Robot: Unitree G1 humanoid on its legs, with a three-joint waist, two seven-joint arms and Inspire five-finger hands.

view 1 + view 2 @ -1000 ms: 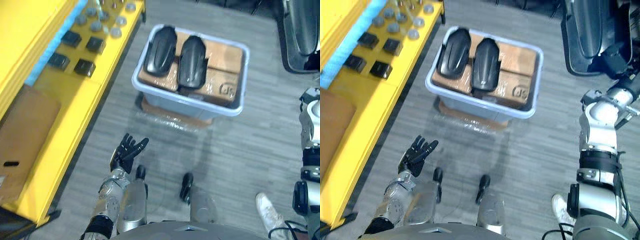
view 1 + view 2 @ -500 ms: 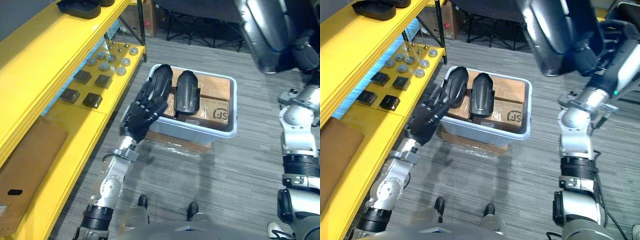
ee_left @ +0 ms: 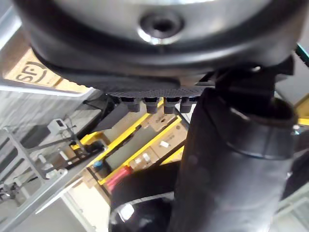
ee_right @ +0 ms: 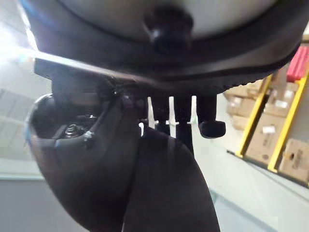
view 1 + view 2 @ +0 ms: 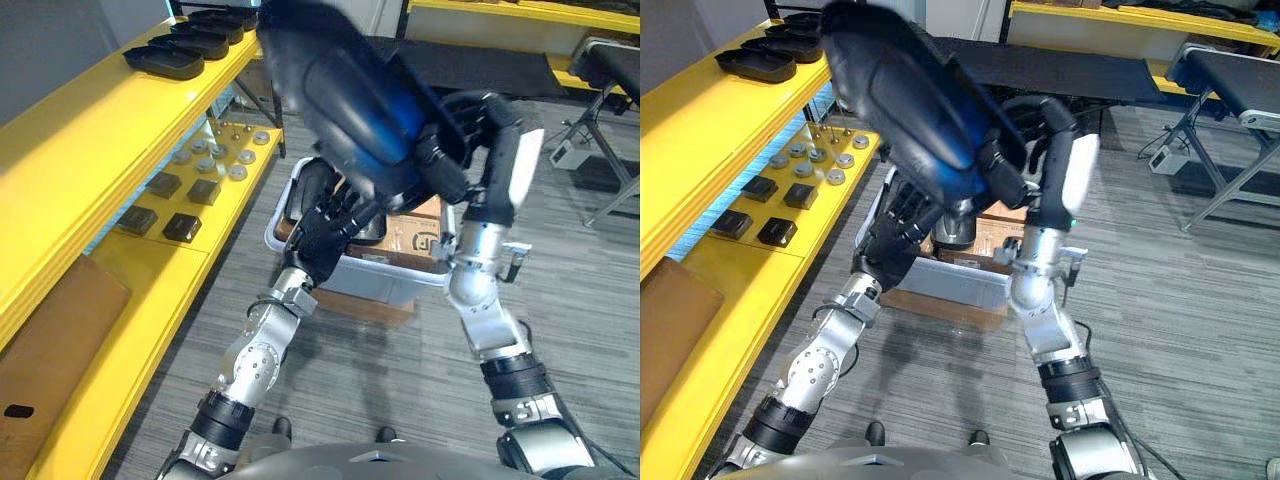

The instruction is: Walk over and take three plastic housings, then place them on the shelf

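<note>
My right hand (image 5: 455, 140) is shut on a large black and blue plastic housing (image 5: 345, 110) and holds it high over the bin, close to my head. In the right wrist view, its fingers (image 4: 183, 113) curl against the housing (image 4: 145, 193). My left hand (image 5: 322, 240) reaches over the near rim of the grey bin (image 5: 400, 285) with its fingers straight. They reach toward the housing that the right hand holds. Several more black housings (image 5: 165, 62) rest on the top of the yellow shelf (image 5: 90, 150).
On the lower shelf board lie small square black parts (image 5: 165, 185), round metal parts (image 5: 215, 155) and a brown cardboard sheet (image 5: 50, 340). Cardboard boxes (image 5: 415, 235) fill the bin. A metal-framed table (image 5: 610, 60) stands at the far right.
My view has tilted up. The right arm has swung the held housing leftward and up, in front of my head. The left hand rose toward the held housing.
</note>
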